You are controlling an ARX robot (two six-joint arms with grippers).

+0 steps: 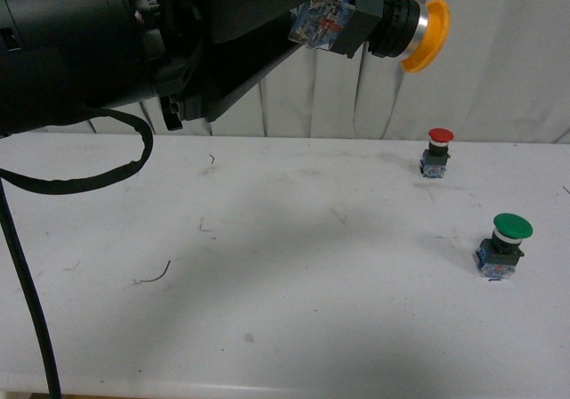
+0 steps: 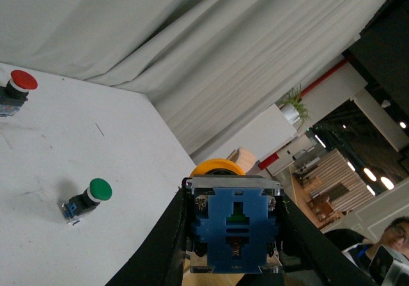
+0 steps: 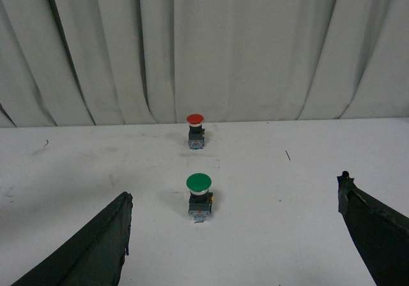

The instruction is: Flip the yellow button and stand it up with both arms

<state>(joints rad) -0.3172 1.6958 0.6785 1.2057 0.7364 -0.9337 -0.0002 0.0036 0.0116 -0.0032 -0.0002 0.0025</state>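
Handover seems in hand: left end effector (image 2: pixel 233 235) clamps the yellow button (image 1: pixel 392 25), cap sideways, high above the counter (image 1: pixel 267 283); right end effector (image 3: pixel 233 190), spread wide, should next take it.

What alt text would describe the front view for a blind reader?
The left gripper holds the yellow button sideways in the air, cap pointing right. Below, the red button and the green button stand upright on a white table.

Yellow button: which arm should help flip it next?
The right. The left gripper clamps the yellow button in the air, cap pointing sideways. The right gripper is open and empty, so it is probably free to take hold.
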